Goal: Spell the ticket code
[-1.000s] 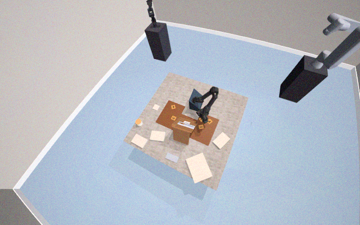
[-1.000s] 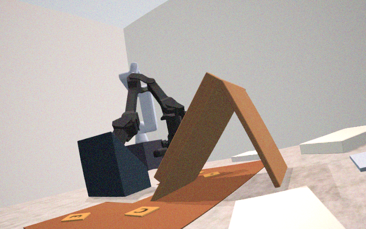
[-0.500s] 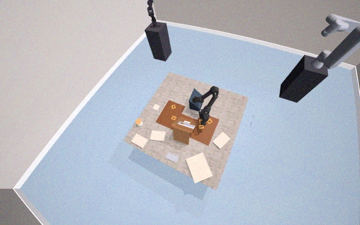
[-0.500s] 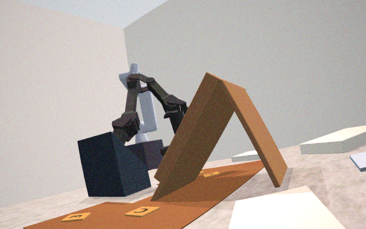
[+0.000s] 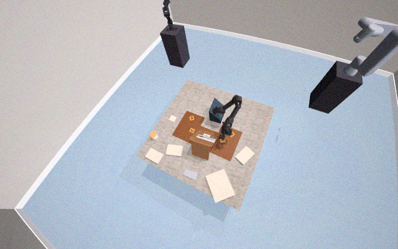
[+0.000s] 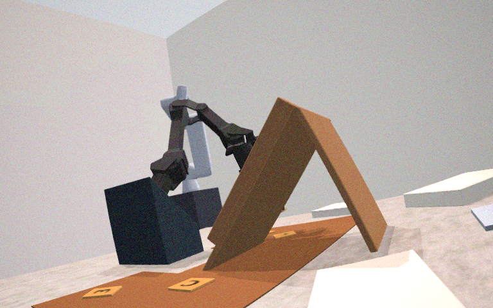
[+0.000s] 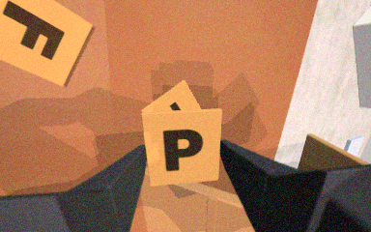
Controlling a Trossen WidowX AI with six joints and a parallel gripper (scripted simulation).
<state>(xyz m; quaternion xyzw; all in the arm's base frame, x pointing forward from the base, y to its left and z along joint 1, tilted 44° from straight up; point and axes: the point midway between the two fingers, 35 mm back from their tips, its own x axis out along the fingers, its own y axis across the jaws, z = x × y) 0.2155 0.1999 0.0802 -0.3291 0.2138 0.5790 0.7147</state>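
Note:
My gripper (image 5: 222, 137) (image 7: 183, 147) is shut on a tile marked P (image 7: 184, 166), held by its side edges above the orange-brown mat (image 5: 235, 149) (image 6: 276, 254) (image 7: 203, 29). Behind it in the wrist view lies a partly covered tile (image 7: 184, 94); a tile marked F (image 7: 41, 36) lies upper left. Two more tiles, one like an E (image 5: 191, 118) (image 6: 102, 292) and one like a C (image 5: 192, 129) (image 6: 191, 284), lie on the mat's other side. The tent-shaped board (image 5: 200, 151) (image 6: 261, 174) bears a pale rail (image 5: 205, 138) and ticket (image 5: 207, 135); the code is unreadable. The board hides the gripper in the exterior view.
The arm's dark base block (image 5: 215, 117) (image 6: 138, 224) stands behind the board. Several cream slabs, including a large one (image 5: 219, 185), lie around the mat. A pale blue slab (image 5: 190, 174) lies near the counter's front edge. An orange-topped white cup (image 5: 153, 135) stands at the left edge.

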